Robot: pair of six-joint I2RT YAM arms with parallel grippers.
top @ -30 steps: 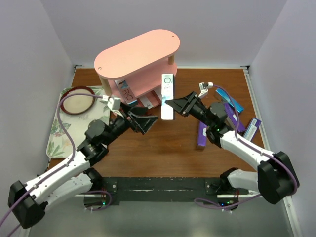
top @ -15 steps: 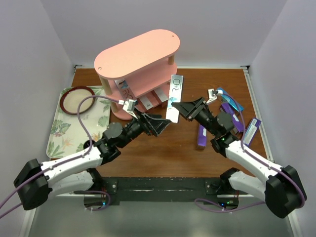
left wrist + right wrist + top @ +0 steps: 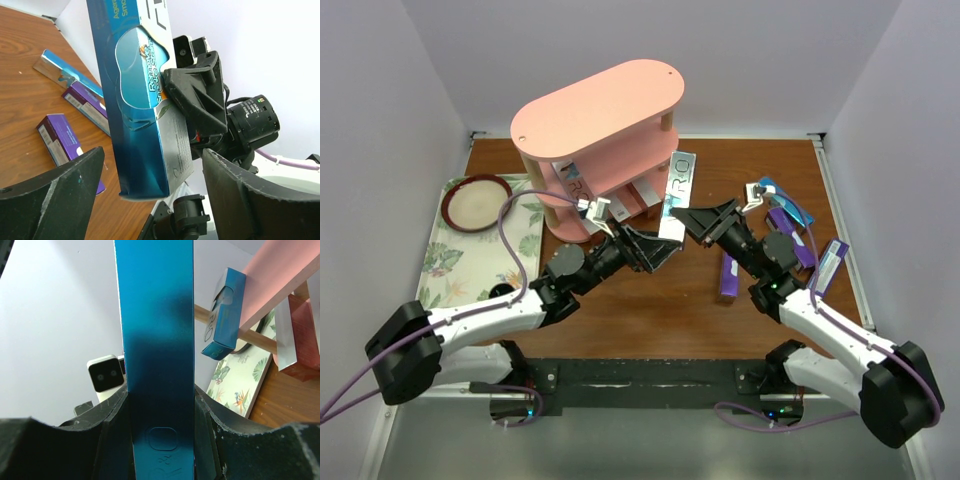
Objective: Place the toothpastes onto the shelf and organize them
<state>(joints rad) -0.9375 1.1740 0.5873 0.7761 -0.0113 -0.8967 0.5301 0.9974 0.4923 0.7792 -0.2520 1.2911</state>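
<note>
My right gripper [image 3: 684,216] is shut on the lower half of a blue and silver toothpaste box [image 3: 678,184] and holds it upright in the air, in front of the pink shelf [image 3: 600,105]. In the right wrist view the box [image 3: 157,330] fills the gap between the gripper [image 3: 162,440] pads. My left gripper [image 3: 658,249] stands open around the bottom end of the same box [image 3: 140,100], with a gap on each side of it [image 3: 150,200]. Other toothpastes sit on the shelf's lower tiers [image 3: 575,181], [image 3: 225,315]. Several more lie on the table at the right [image 3: 728,272], [image 3: 57,142].
A floral tray [image 3: 445,265] with a brown-rimmed dish [image 3: 475,201] lies left of the shelf. A red box [image 3: 305,335] stands on the shelf's lowest tier. White walls close in the wooden table on three sides.
My left arm has reached right and forward until its fingers bracket the box's bottom end, and they have narrowed a little. The right gripper has shifted slightly right and tilted the box.
</note>
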